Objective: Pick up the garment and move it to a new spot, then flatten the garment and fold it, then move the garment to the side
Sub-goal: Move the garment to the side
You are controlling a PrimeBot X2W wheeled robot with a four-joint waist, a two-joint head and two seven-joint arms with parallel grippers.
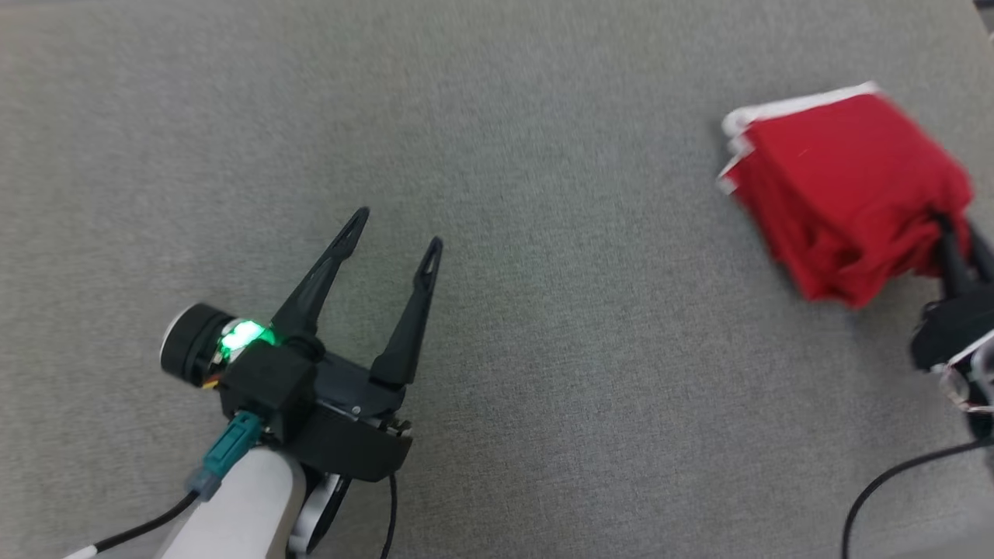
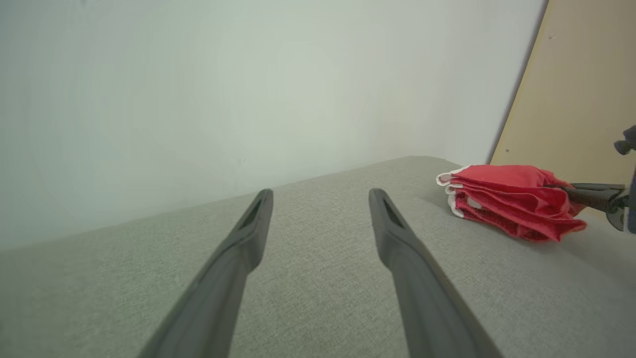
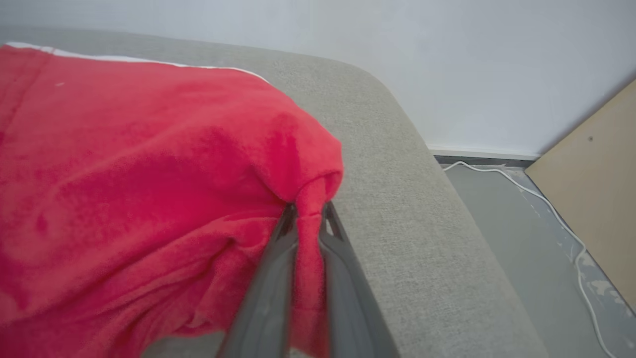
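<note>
Judging from the stacked red layers with white edging, the garment (image 1: 842, 182) is taken to be folded already, and the last step, the move to the side, is judged to be in hand. The bundle is found at the far right of the grey padded surface (image 1: 497, 116), near its rounded corner. Its far end is rested on the surface, while the near end appears lifted a little.

That near end is clamped by the right gripper (image 3: 309, 211), whose jaws are pressed nearly together on a bunched pleat of red fabric (how many layers are caught cannot be told). A grip at one edge is presumably chosen so that the stack can be dragged or carried without the folds being opened.

The left gripper (image 1: 397, 229) is held well apart from the garment, over bare surface at the lower left, with its jaws spread wide and nothing between them. It is judged to be parked there so that the right arm's path is left free.

Beyond the corner a white cable (image 3: 521, 186) is seen on the floor, so a release too close to the edge could let the bundle slip off.
</note>
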